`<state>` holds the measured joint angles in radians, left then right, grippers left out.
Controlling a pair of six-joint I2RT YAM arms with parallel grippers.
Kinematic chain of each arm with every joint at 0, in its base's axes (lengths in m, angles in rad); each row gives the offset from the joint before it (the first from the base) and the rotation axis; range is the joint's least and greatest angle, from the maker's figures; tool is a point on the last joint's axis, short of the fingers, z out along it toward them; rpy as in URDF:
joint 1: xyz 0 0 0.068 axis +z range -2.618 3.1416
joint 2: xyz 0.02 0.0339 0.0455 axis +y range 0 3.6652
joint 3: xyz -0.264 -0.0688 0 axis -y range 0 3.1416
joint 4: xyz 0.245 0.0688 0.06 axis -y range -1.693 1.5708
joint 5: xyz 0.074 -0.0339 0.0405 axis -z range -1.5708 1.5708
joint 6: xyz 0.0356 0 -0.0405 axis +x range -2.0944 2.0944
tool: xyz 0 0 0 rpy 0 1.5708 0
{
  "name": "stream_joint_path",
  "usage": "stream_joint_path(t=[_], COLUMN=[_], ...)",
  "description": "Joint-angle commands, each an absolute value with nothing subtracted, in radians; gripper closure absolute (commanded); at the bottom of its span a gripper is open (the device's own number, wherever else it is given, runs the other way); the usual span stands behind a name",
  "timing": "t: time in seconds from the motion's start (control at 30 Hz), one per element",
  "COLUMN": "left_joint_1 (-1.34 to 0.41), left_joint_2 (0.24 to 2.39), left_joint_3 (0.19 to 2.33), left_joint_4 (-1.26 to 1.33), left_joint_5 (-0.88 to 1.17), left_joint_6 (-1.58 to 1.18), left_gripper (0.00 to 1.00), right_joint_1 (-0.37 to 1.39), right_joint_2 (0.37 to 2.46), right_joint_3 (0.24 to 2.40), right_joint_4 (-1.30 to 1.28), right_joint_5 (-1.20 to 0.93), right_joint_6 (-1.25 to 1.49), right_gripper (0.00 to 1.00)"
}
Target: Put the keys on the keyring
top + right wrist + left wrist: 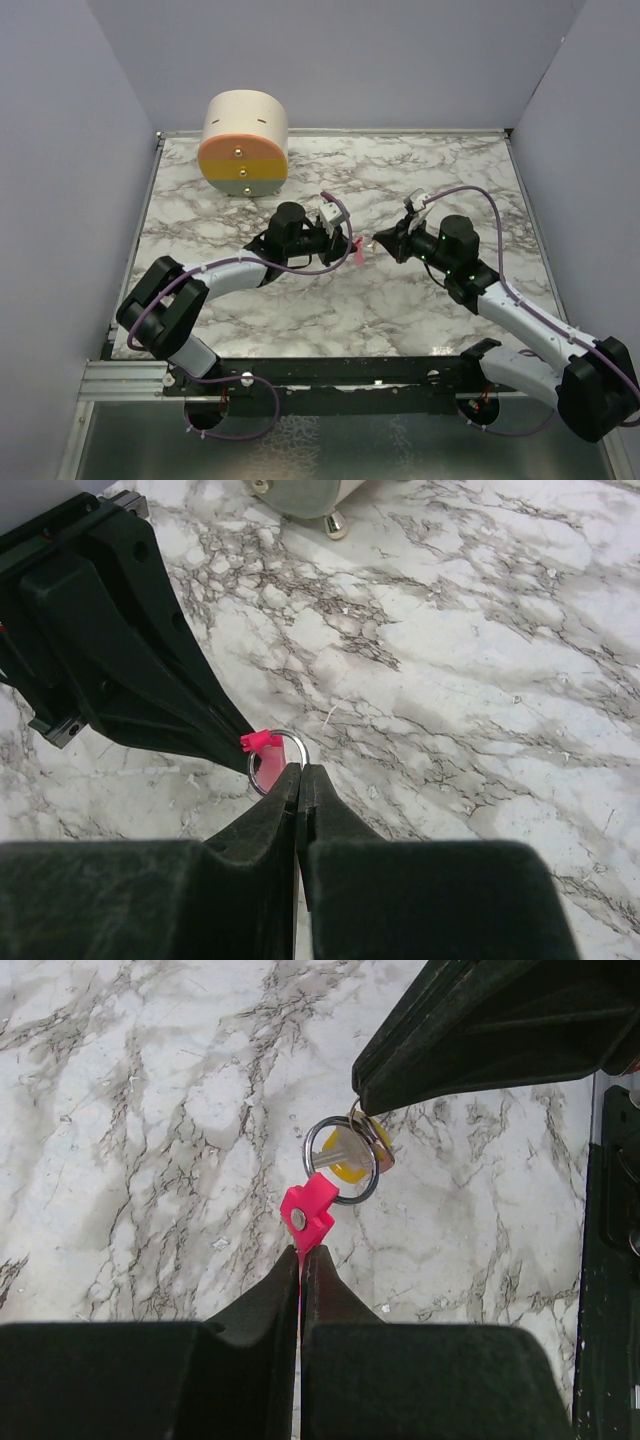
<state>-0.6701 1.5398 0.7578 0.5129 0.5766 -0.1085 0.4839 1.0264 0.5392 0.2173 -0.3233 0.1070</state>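
Observation:
The keyring is a pink strap (308,1210) with a metal ring (345,1200), held above the marble table (430,190) at its middle. My left gripper (301,1255) is shut on the pink strap just below the ring. A small yellow key (350,1168) shows through the ring, reaching up to the tips of my right gripper (362,1102). In the right wrist view my right gripper (298,770) is shut, its tips against the ring (285,734) beside the pink strap end (258,741); the key is hidden there. From above, both grippers meet at the pink strap (355,252).
A large cream-and-orange cylinder (244,143) stands at the back left of the table. Grey walls close in the left, right and back sides. The black frame rail (330,372) runs along the near edge.

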Motion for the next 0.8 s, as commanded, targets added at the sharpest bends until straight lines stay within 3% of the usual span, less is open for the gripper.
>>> stream_joint_path(t=[0.0,0.4,0.77], left_joint_1=[-0.663,-0.663,-0.662], left_joint_2=[1.561,1.583,1.578], left_joint_3=[0.772,0.778,0.775], left_joint_4=[0.514,0.514,0.514], left_joint_5=[0.605,0.543,0.484], left_joint_6=[-0.098,-0.104,-0.113], left_gripper=[1.00,1.00,0.85], right_joint_1=[0.485,0.485,0.486], right_joint_2=[1.004,1.008,1.023], right_joint_3=[0.581,0.608,0.621], right_joint_4=[0.181,0.140,0.122], right_joint_5=[-0.299,-0.338,-0.358], right_joint_6=[0.083,0.072,0.079], right_gripper=[0.99,0.99,0.99])
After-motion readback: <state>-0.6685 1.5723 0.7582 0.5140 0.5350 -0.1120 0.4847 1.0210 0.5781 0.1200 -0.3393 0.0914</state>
